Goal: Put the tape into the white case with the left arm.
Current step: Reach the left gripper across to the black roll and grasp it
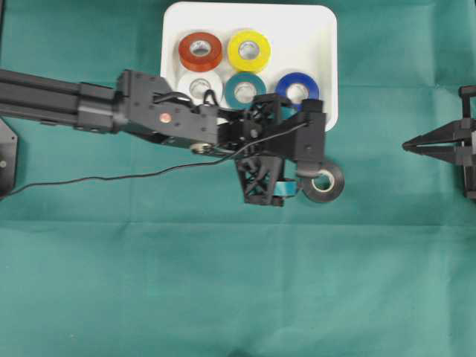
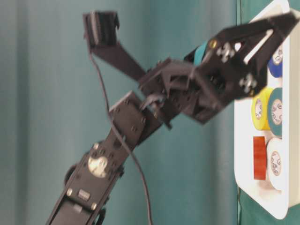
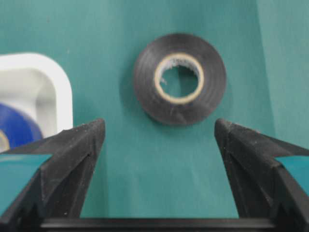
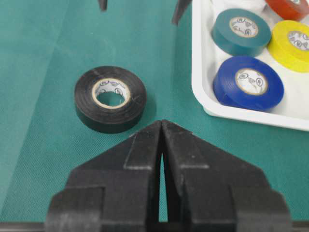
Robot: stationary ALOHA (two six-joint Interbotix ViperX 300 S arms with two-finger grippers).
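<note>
Black tape roll [image 3: 179,78] lay flat on the green cloth [image 1: 149,282], just outside the white case [image 1: 321,30] near its corner. Left gripper [image 3: 159,133] hovered above the roll, fingers [image 3: 77,145] spread wide, holding nothing. Right gripper [image 4: 161,126] parked well apart at the edge, fingers pressed together. Inside the case: red, yellow, white, teal and blue rolls [image 4: 248,81].

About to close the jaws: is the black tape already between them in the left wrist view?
No, the black tape lies flat on the green cloth ahead of the open jaws, not between them.
</note>
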